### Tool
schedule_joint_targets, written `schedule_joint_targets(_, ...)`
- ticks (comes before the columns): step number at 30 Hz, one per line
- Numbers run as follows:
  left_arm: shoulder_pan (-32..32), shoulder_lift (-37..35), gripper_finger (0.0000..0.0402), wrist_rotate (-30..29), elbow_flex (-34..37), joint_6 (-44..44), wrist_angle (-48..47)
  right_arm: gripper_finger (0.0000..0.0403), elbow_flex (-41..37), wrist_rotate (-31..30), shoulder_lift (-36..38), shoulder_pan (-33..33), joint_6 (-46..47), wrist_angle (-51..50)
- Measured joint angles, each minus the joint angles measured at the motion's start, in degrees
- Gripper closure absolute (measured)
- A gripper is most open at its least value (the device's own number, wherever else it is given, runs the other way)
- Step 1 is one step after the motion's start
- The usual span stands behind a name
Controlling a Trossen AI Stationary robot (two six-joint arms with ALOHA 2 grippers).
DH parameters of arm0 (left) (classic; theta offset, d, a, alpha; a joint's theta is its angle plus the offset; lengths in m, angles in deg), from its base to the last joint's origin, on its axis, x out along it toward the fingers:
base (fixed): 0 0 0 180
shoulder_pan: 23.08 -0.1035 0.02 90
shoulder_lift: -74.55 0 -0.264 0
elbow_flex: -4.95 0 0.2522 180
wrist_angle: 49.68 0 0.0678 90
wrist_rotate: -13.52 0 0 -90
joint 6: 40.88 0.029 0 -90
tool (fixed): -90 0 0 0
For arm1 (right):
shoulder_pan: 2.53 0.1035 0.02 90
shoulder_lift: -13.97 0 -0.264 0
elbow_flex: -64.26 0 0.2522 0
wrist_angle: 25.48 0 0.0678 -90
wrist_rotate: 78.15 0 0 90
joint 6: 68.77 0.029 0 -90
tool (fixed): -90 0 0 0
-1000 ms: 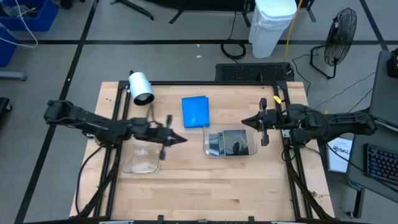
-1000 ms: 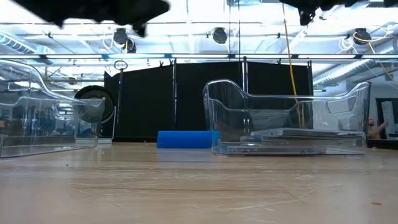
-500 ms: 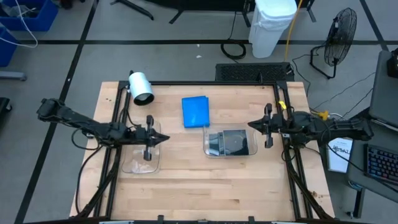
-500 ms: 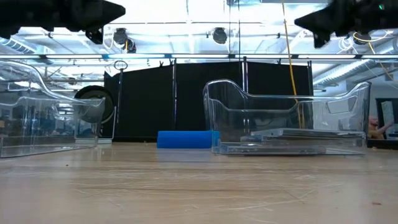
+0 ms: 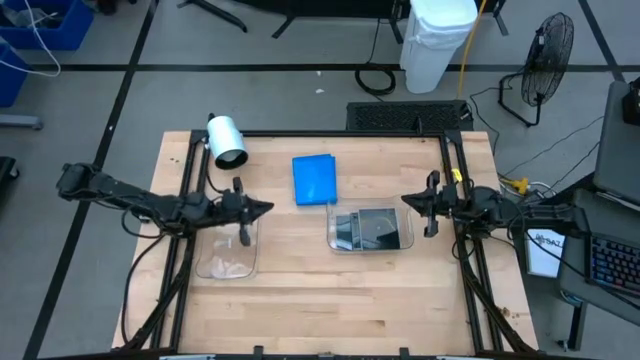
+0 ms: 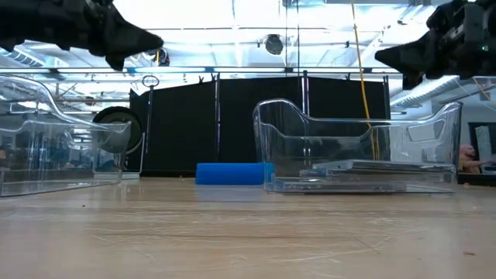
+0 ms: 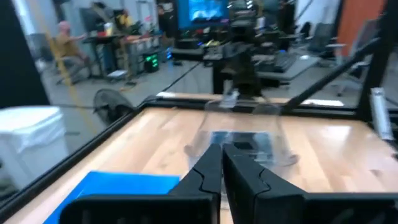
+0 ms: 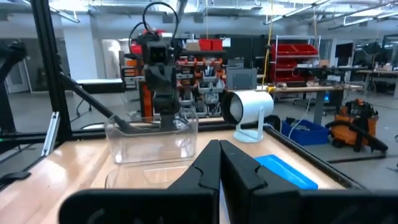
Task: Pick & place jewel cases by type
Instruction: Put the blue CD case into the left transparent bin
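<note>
blue jewel case [image 5: 314, 179] on table, both end effectors shut, empty

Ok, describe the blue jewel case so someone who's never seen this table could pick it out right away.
Start at the white cylindrical lamp near the table's far edge. Beside it, toward the middle, the blue jewel case lies flat on bare wood, just behind the clear tray holding dark cases. It is the only bright blue thing on the table, and outside any tray.
</note>
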Motion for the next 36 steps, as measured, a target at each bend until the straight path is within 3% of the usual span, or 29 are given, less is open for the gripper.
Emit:
schedule_joint_targets(13, -5.9, 0.1, 0.0389, 0.8, -0.4, -2.6, -4.6, 0.0403, -3.9, -1.2, 0.2, 0.1, 2.2, 0.7)
schedule_joint_targets(16, -7.2, 1.0, 0.0368, 2.2, -2.2, 3.0, -6.0, 0.0399, -3.9, 6.6, -0.1, 1.4, 8.5, -2.7)
schedule_joint_targets(19, -8.3, 3.5, 0.0346, 1.7, -4.3, 9.0, -6.7, 0.0393, -4.0, 12.0, -0.6, 3.0, 9.2, -3.8)
schedule_joint_targets(22, -9.9, 6.5, 0.0326, 1.7, -6.1, 11.2, -7.3, 0.0394, -4.0, 8.9, -0.6, 3.3, 8.3, -1.5)
schedule_joint_targets(29, -14.4, 13.0, 0.0312, 1.7, -6.4, 12.4, -7.7, 0.04, -4.0, -6.7, -0.6, 3.2, 4.0, 0.0)
schedule_joint_targets(36, -14.7, 18.7, 0.0304, -4.2, -6.4, 17.2, -7.7, 0.0395, -4.1, -9.1, -0.7, 3.2, 4.0, 0.1)
